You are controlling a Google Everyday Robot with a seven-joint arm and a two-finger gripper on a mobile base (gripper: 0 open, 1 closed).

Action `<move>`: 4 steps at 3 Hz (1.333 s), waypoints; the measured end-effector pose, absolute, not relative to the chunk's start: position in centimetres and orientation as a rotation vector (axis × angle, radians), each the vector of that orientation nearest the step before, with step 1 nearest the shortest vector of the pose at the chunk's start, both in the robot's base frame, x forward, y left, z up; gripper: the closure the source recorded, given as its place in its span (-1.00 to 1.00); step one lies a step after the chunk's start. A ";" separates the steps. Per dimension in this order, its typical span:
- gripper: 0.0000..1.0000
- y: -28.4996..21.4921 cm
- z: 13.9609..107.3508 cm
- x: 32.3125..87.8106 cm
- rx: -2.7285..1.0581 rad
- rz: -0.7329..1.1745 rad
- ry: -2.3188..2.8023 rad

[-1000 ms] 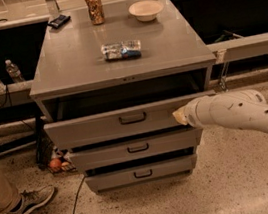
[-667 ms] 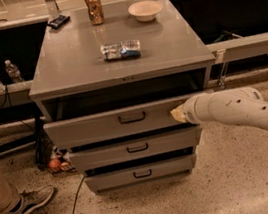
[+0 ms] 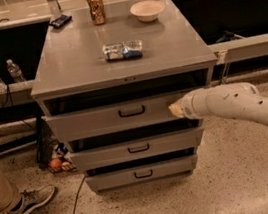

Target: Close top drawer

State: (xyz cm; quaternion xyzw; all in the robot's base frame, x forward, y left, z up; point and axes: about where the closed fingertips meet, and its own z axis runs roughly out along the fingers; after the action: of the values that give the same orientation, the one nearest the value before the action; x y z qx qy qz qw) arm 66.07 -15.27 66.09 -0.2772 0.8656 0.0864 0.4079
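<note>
- I see the top drawer (image 3: 91, 122) in the frame's centre, standing out from the cabinet (image 3: 76, 62), a dark gap above it.
- The gripper (image 3: 176, 108) is right of centre, at the drawer's front panel (clenched).
- The drawer's handle (image 3: 131, 111) lies left of it, apart.

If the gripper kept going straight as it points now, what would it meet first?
Probably the top drawer, at its front panel right of the handle. The gripper sits right at that panel, pointing leftward. Whether they touch is unclear.
</note>
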 end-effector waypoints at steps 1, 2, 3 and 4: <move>1.00 -15.3 66.1 66.0 -0.699 0.218 2.182; 1.00 -14.9 66.1 66.8 -0.751 0.226 2.191; 1.00 -15.6 65.7 65.3 -0.835 0.241 2.253; 1.00 -19.0 65.1 61.0 -0.796 0.229 2.361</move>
State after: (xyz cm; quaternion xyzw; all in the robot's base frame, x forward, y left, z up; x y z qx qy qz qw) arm 60.99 -18.99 65.12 -0.3020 0.8958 0.0870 0.3142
